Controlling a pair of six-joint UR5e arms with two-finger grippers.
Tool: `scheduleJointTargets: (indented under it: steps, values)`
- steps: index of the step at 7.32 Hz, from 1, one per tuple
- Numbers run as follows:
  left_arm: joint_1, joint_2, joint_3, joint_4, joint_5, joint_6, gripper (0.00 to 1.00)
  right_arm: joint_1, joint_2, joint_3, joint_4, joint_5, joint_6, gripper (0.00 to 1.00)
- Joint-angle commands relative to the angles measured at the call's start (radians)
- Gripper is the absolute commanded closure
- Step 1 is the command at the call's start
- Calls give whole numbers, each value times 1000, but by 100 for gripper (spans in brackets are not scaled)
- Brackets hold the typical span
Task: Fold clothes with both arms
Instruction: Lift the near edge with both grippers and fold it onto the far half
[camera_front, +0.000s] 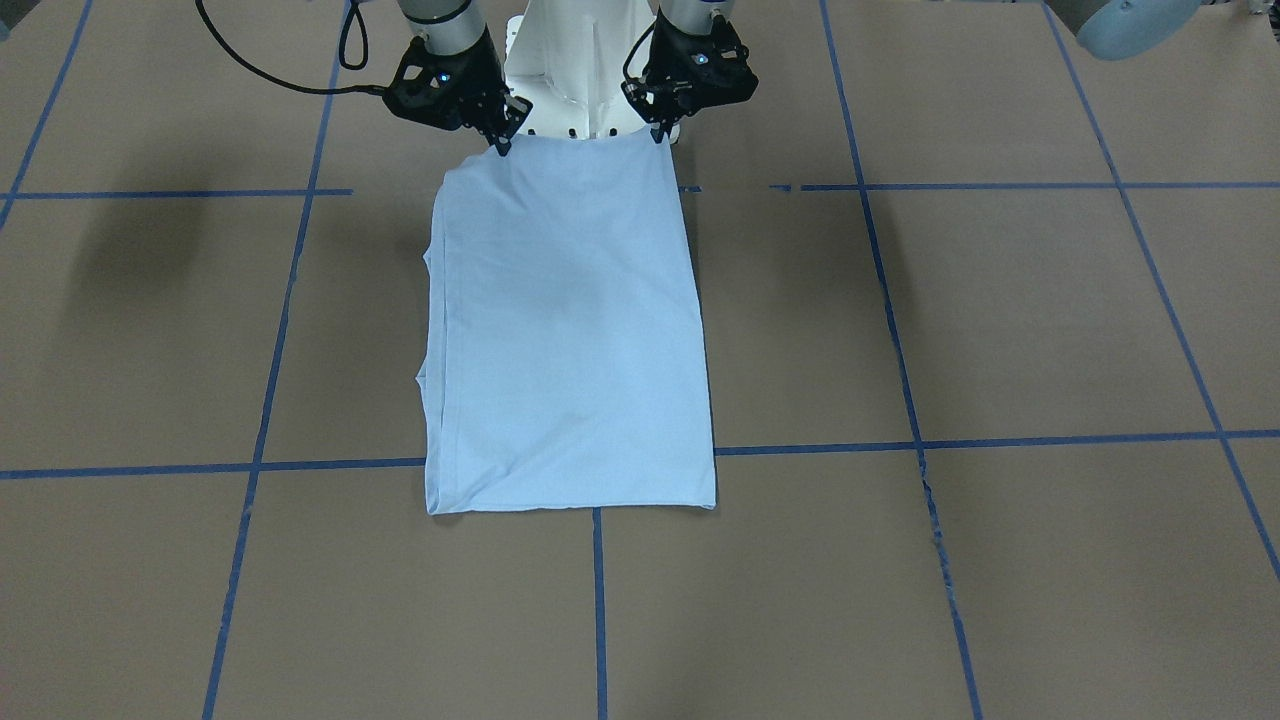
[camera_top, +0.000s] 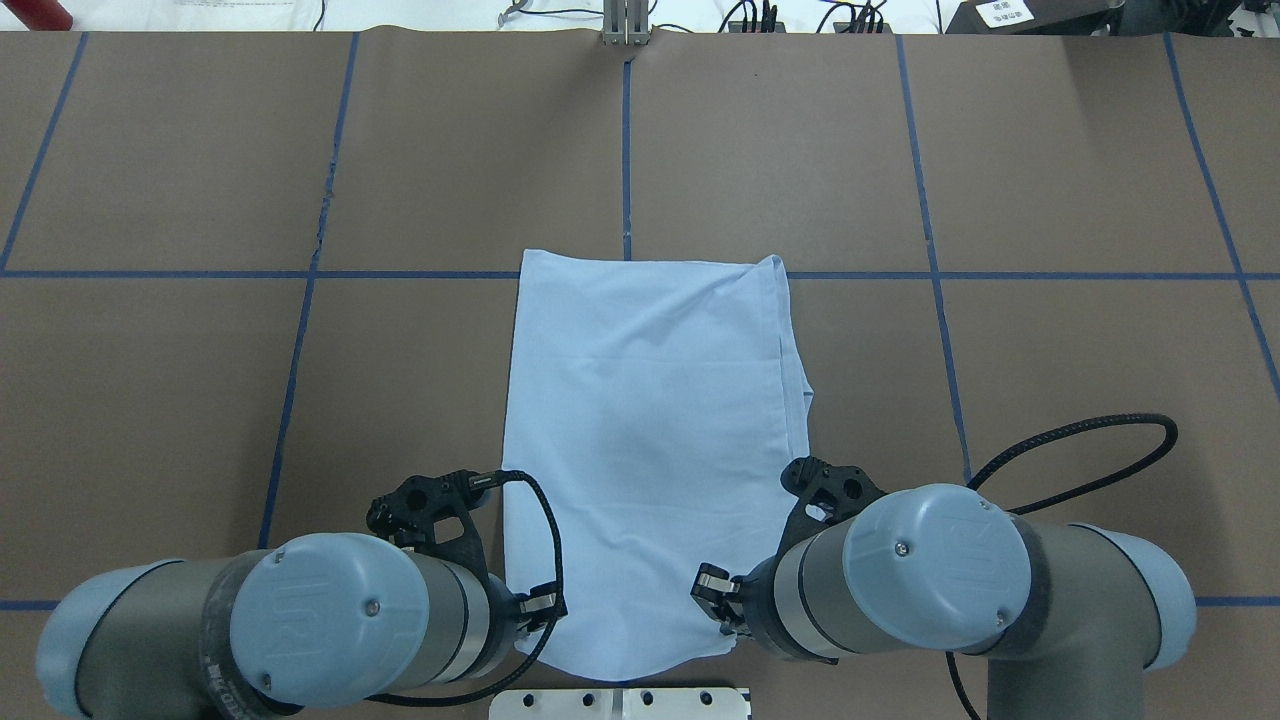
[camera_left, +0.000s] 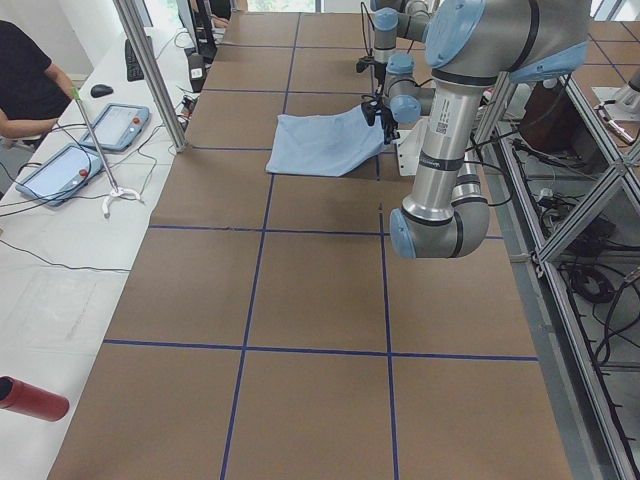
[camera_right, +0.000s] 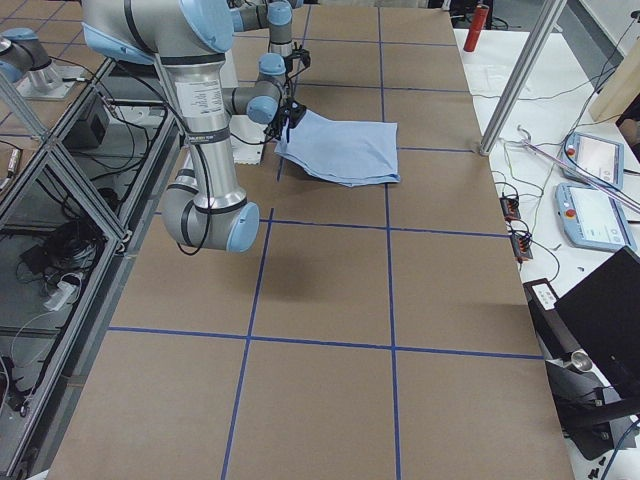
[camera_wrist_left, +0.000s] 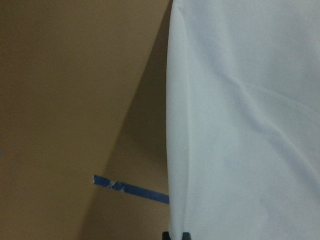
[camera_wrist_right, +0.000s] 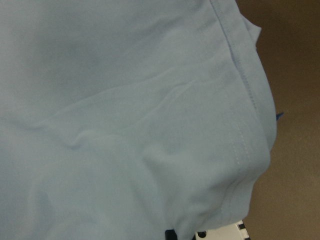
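The table (camera_front: 1000, 320) is covered in brown sheet and divided into large squares by blue tape lines (camera_front: 1000, 187). The pale light-blue T-shirt (camera_front: 565, 330) lies along the table's centre line. It is folded to a long rectangle that runs from the robot-side edge toward the operators' side.

- Far short edge: flat on the surface, just past a cross line of tape.
- Long edge on the robot's left: one straight fold.
- Long edge on the robot's right: stepped, hemmed layers.
- Near short edge: raised off the surface in front of the white pedestal base (camera_front: 590, 80).

The left gripper (camera_front: 660, 135) pinches the near left corner of the shirt. The right gripper (camera_front: 502, 147) pinches the near right corner. Both point downward. Bare brown surface extends from both long edges toward the table's ends, and beyond the far short edge.
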Motion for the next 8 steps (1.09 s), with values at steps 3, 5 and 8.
scheduleJointTargets:
  steps: [3, 5, 8]
  values:
    - [-2, -15, 26, -12, 5, 36, 100, 79, 12, -73, 4, 16, -52, 100]
    - [-136, -29, 102, -111, -3, 77, 100, 196, 33, -120, 2, 20, -78, 100]
    - [-266, -73, 276, -240, -6, 133, 100, 293, 127, -269, 34, 36, -133, 100]
